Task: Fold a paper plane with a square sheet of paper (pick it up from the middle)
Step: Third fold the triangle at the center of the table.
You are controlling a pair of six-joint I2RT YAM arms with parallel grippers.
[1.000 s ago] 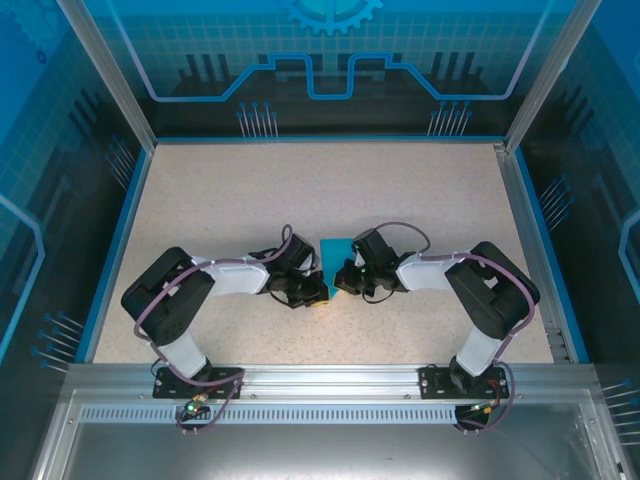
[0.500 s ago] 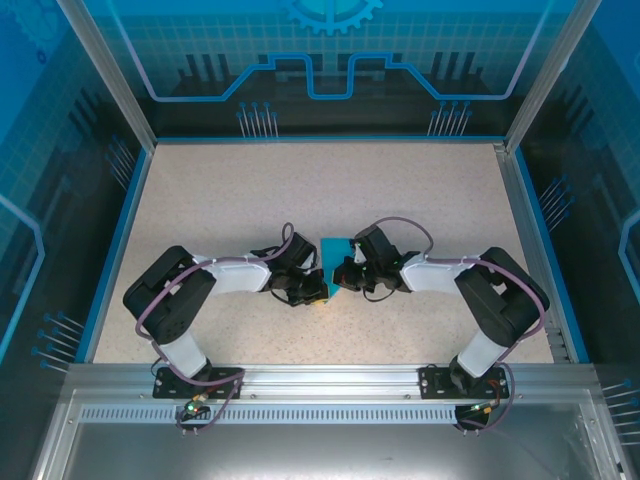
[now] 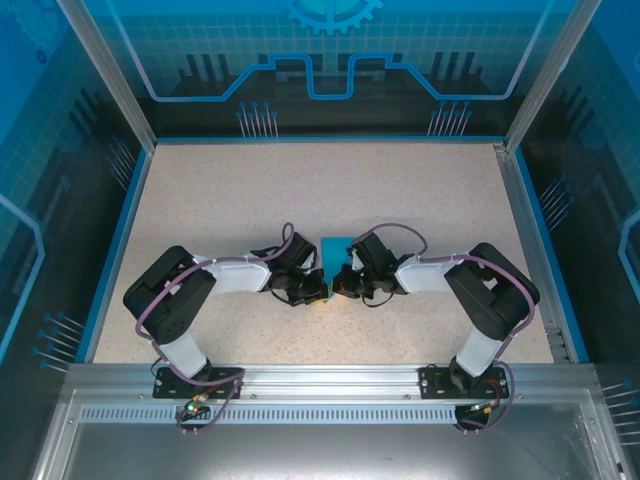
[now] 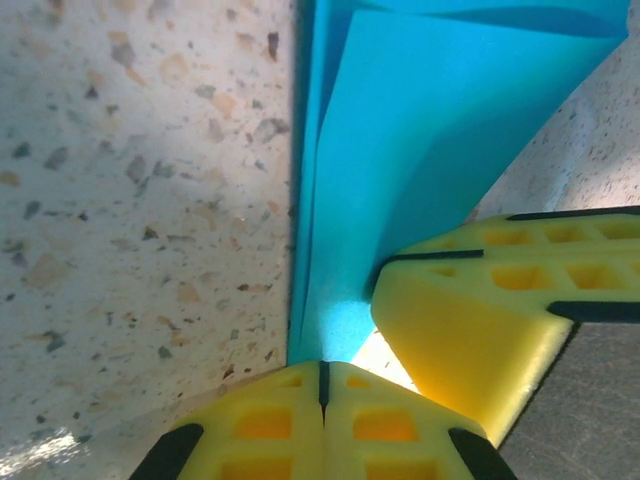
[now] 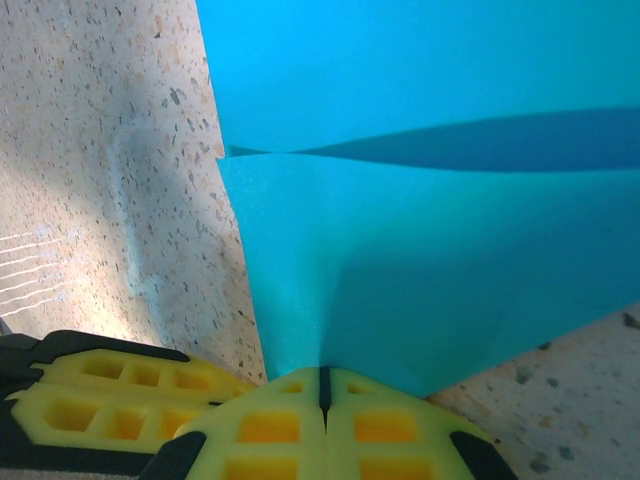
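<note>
Change: right end effector [image 5: 322, 380] nudged closer to left end effector [image 4: 322, 375].
Grip: both clamped shut on folded square sheet of paper [image 3: 333, 248].
Meaning: crease probably being set.

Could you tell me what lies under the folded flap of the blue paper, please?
Another layer of the same paper shows beyond the flap; the speckled table beneath both is covered.

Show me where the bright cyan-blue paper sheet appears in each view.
Top external: the bright cyan-blue paper sheet, a small patch at the centre of the speckled beige tabletop.
Left wrist: sheet at upper centre and right, in folded layers.
Right wrist: sheet across top, centre and right.
Shared landmark: the tabletop, left of the sheet in both wrist views.
</note>
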